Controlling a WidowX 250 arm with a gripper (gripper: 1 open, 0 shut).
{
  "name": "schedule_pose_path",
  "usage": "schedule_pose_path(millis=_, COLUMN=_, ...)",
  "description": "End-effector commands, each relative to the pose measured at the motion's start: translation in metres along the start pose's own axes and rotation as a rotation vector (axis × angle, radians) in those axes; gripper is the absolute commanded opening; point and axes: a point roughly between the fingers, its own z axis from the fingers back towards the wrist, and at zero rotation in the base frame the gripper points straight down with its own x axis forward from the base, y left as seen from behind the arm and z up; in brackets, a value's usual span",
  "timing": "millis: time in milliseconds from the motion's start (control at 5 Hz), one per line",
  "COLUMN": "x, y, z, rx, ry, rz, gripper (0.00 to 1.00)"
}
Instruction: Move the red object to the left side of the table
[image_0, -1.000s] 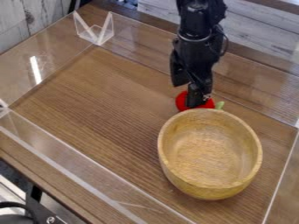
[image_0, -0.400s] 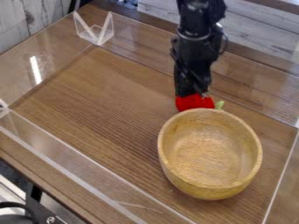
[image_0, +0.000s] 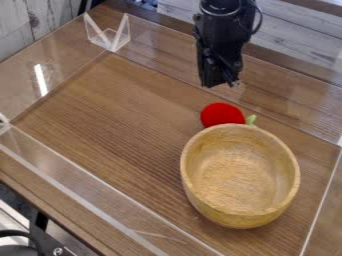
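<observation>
The red object (image_0: 223, 115), a small glossy red toy fruit with a green tip on its right, lies on the table (image_0: 120, 110) just behind the wooden bowl's far rim. My gripper (image_0: 222, 82) hangs pointing down directly above it, clear of it, with table showing between the fingertips and the fruit. Nothing is held. The dark fingers (image_0: 214, 74) stand close together, and the gap between them is too dark to read.
A large light wooden bowl (image_0: 241, 176) sits at the front right, nearly touching the fruit. Low clear acrylic walls (image_0: 54, 170) edge the tabletop, and a clear folded piece (image_0: 107, 33) stands at the back left corner. Bare wood stretches to the left.
The gripper was down around the fruit a second ago. It has since risen straight up, and the fruit has stayed on the table where it was.
</observation>
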Motion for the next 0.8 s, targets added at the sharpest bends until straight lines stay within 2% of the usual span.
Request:
schedule_pose_path(millis=0, x=0.008, y=0.005, z=-0.002, rx=0.011, ry=-0.030, rz=-0.013, gripper=1.00)
schedule_pose_path(millis=200, x=0.008, y=0.004, z=-0.008, rx=0.004, ry=-0.022, rz=-0.018, gripper=0.00)
schedule_pose_path(millis=400, x=0.008, y=0.005, z=-0.010, rx=0.001, ry=-0.018, rz=-0.017, gripper=0.00)
schedule_pose_path(millis=600, x=0.008, y=0.004, z=-0.018, rx=-0.010, ry=-0.010, rz=-0.029, gripper=1.00)
